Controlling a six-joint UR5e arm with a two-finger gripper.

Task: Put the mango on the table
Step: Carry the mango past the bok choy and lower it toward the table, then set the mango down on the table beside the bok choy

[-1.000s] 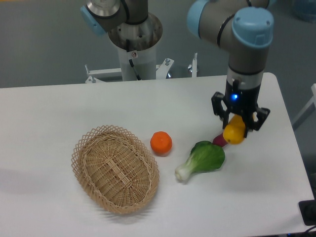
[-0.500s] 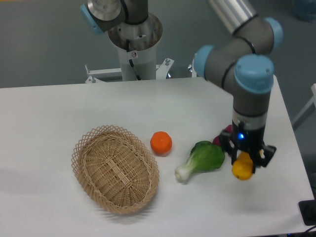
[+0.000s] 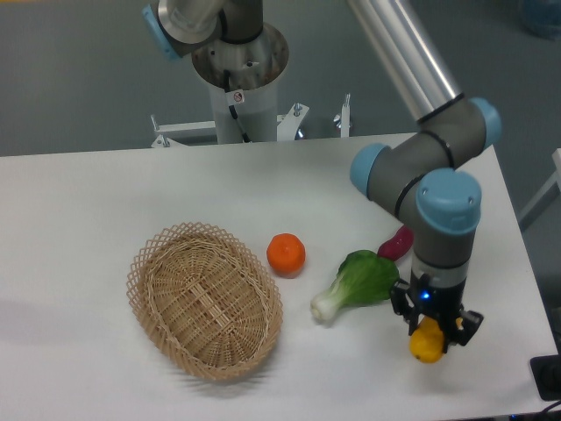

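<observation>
The surface (image 3: pixel 105 193) is a broad white top with rounded corners, and behind it lies a plain grey floor. At the far edge, up and to the left of the pincer (image 3: pixel 430 338), stands the arm's pale pedestal (image 3: pixel 238 83) on a bolted plate.

The pincer points down at a slight slant near the front right of the surface, closed on the mango (image 3: pixel 427 343). The yellow-orange fruit sits between the two dark fingers, its lower end showing below them. It is low over the white top, but whether it touches cannot be told from this view.

Just to the left of the pincer, close to the wrist, lies a leafy green (image 3: pixel 361 282) with its white stem end pointing away leftward. Just behind the pincer, partly hidden by the arm, a small magenta vegetable (image 3: pixel 397 243) pokes out. Farther left sits an orange (image 3: pixel 286 253).

Well to the left of the pincer is an oval wicker basket (image 3: pixel 204 298), resting flat, with nothing inside it.
</observation>
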